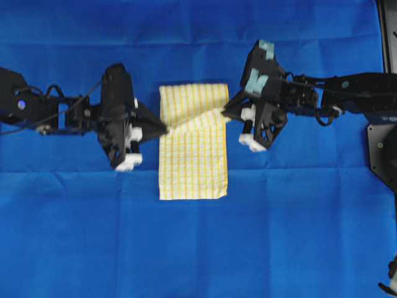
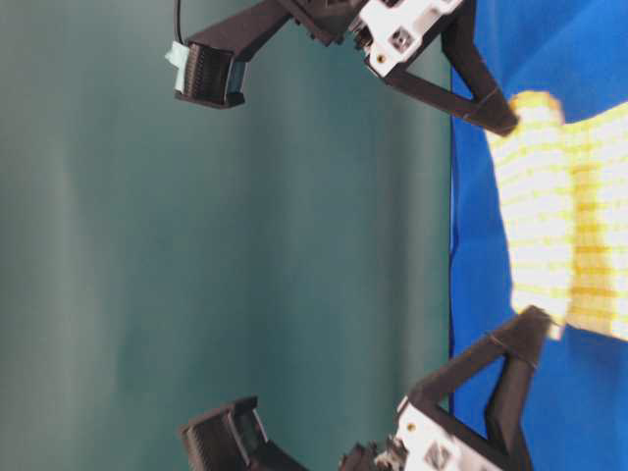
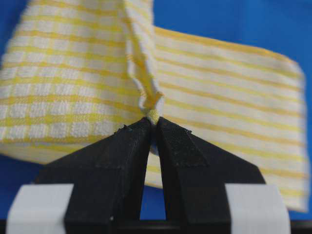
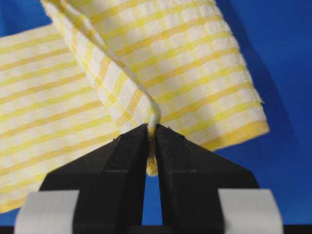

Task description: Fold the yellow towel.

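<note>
- Blue sheet (image 1: 198, 248) is covering the whole work surface, with faint crease lines running across it; a plain teal-green backdrop (image 2: 245, 245) is filling the table-level view behind it.
- The yellow towel (image 1: 192, 167) is lying at the centre of the sheet as a narrow rectangle, its long axis running from the far side toward the near side; fine yellow-and-white checks and a yellow hem are showing.
- A raised diagonal fold is crossing the towel's far half, stretching between the two grippers.
- The left gripper (image 1: 162, 129) is pinching the towel's left edge, its black fingers (image 3: 124, 161) closing tightly on a bunched hem.
- The right gripper (image 1: 226, 112) is clamping the opposite edge, with a folded corner standing up between its fingers (image 4: 187, 163).
- Both arms are reaching in from opposite sides, leaving the towel's near half unobstructed and flat.
</note>
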Robot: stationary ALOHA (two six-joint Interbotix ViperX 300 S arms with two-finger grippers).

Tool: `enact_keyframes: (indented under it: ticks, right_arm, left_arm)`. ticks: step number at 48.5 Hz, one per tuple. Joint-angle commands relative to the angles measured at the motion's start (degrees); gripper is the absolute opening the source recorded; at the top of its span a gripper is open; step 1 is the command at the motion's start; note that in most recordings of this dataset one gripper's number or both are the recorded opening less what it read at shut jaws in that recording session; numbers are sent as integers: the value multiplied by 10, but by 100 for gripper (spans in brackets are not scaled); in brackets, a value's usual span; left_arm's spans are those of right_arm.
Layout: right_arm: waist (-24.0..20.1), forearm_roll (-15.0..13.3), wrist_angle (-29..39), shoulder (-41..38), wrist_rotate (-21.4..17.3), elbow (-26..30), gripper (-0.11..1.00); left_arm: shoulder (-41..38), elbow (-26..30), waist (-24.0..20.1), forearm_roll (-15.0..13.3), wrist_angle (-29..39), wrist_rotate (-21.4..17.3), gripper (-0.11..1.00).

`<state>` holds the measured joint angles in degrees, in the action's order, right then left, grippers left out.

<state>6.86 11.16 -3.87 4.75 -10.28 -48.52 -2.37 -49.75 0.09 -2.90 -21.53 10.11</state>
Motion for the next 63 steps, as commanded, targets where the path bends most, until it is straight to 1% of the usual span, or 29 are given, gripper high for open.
enact_keyframes:
  ticks: [1,5,10,20,34,42,48,63]
  right_arm:
    - [-23,6,-13,13,1,3,4]
    - [-41,9,-18,13,1,1,4]
    - [-62,19,-18,12,2,1,4]
    - [-94,22,-18,9,1,2,4]
    - [-121,22,-18,-4,2,11,4]
    - [-135,22,-16,-23,2,19,4]
    - [-139,23,-16,-33,2,25,4]
    - [-140,20,-15,-33,4,26,4]
  left_arm:
    - [18,4,30,-1,3,2,5]
    - [16,7,51,-1,7,4,5]
    - [12,11,72,-1,9,10,5]
    - [10,14,92,-1,13,11,5]
    - [1,26,107,-1,15,7,5]
    - [-8,38,114,-1,40,4,5]
    - [-14,44,114,-1,62,4,5]
    - [-15,45,111,-1,66,4,5]
